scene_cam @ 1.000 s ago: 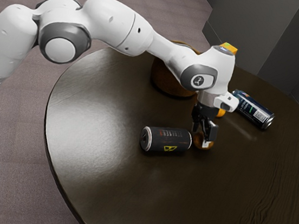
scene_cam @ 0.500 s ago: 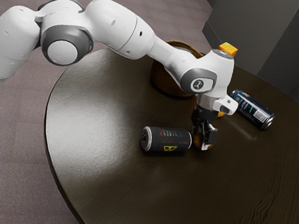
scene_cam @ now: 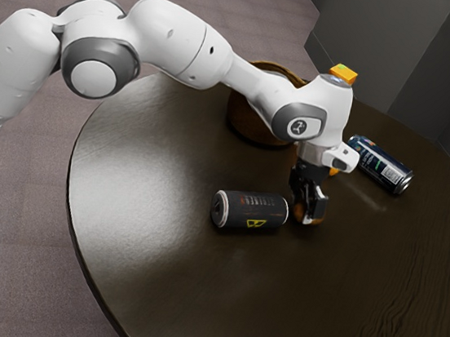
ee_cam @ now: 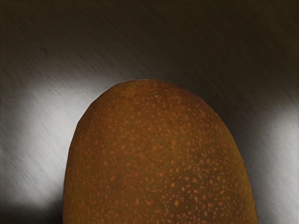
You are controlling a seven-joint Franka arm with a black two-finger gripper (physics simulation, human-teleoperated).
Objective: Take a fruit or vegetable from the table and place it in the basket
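Closure on the speckled fruit (ee_cam: 156,158).
The gripper (scene_cam: 307,215) has narrowed and now clasps it, low beside the dark can (scene_cam: 252,211); lifting toward the basket (scene_cam: 249,122) should follow.

High side and close wrist cameras both look down at the tabletop (scene_cam: 194,288).

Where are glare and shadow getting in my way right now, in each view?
Exterior view: a broad pale sheen washes the table toward the view's left, while its right side is dark brown; the fruit looks dim at the gripper. Wrist view: bright glare patches flank the fruit, darkness lies beyond its tip, yet its speckles stay readable.
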